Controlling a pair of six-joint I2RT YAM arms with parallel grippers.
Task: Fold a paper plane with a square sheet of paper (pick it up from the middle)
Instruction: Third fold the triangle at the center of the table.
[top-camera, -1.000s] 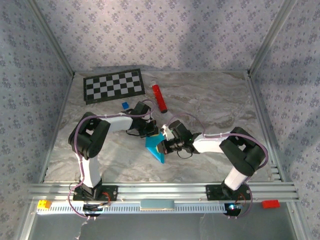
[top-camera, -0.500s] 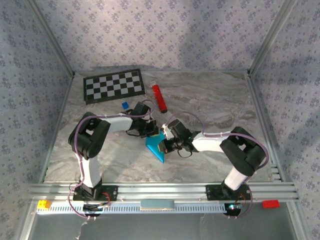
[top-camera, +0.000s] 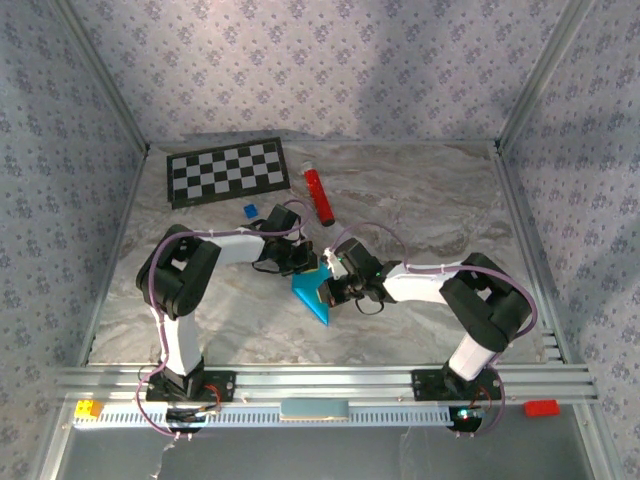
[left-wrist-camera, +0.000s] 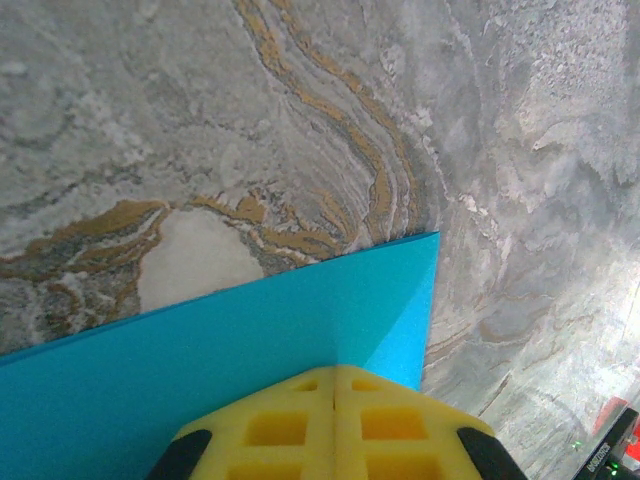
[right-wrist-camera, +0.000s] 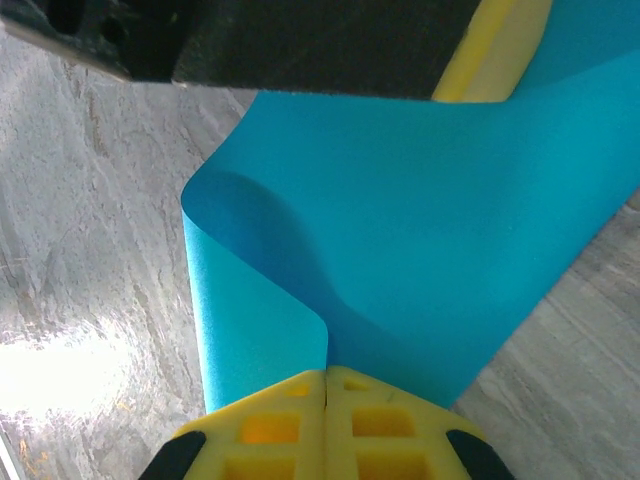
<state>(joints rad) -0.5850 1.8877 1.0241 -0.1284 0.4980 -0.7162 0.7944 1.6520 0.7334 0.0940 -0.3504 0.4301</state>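
Observation:
The square sheet of paper (top-camera: 312, 297) is bright cyan and hangs bent between my two grippers at mid-table. My left gripper (top-camera: 304, 264) is shut on its far edge. In the left wrist view the paper (left-wrist-camera: 230, 345) runs out from the closed yellow fingertips (left-wrist-camera: 335, 369), with a faint crease starting at their seam. My right gripper (top-camera: 326, 291) is shut on the near right edge. In the right wrist view the paper (right-wrist-camera: 440, 220) curls over into the closed fingertips (right-wrist-camera: 327, 371), and a yellow pad of the left gripper (right-wrist-camera: 500, 45) shows above.
A checkerboard mat (top-camera: 227, 171) lies at the back left. A red cylinder (top-camera: 318, 195) and a tiny dark-blue block (top-camera: 250, 211) sit just behind the grippers. On the front rail are a yellow brick (top-camera: 88, 408) and a red brick (top-camera: 541, 407).
My right gripper has edged slightly right and away with its edge of the paper, bending the sheet a little more. The left arm has stayed almost still.

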